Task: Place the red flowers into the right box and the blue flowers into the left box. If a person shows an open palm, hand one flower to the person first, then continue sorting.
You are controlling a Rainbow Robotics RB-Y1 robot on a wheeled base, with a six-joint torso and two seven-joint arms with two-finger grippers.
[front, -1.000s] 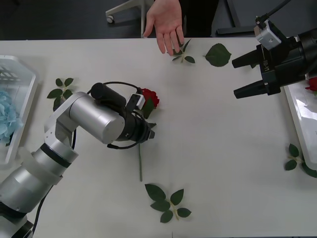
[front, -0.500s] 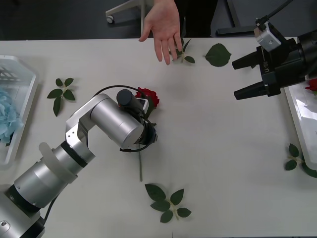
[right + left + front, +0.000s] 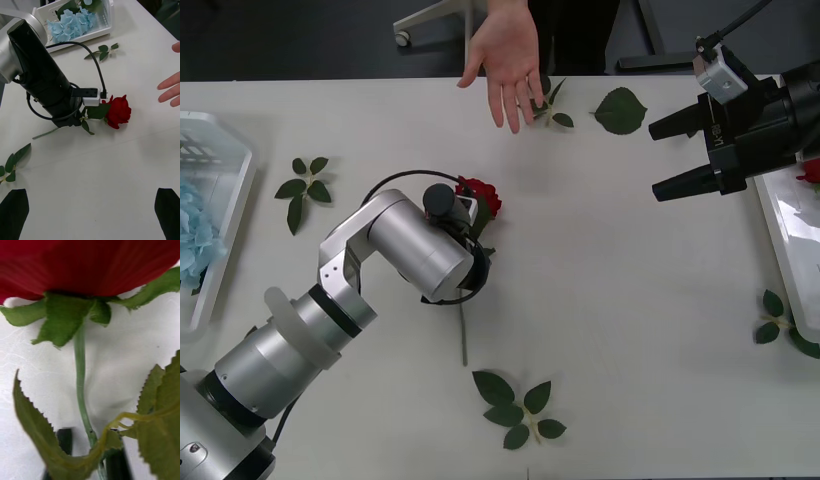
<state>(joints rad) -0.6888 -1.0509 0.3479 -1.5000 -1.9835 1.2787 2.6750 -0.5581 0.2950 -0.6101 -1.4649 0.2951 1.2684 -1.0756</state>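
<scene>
Mid-frame, the deep-red artificial rose (image 3: 483, 197) lies stem-down the frame; the left gripper (image 3: 89, 450) straddles the thin green stem (image 3: 80, 390), jaws narrow around it, grip unconfirmed. The person's open palm (image 3: 508, 55) waits at upper centre. The right gripper (image 3: 667, 156) hangs wide open at right.

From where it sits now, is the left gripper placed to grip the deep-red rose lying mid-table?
Probably yes. The left gripper is down over the deep-red rose, its black fingers on either side of the thin green stem just below the bloom, with only leaves near them.
</scene>
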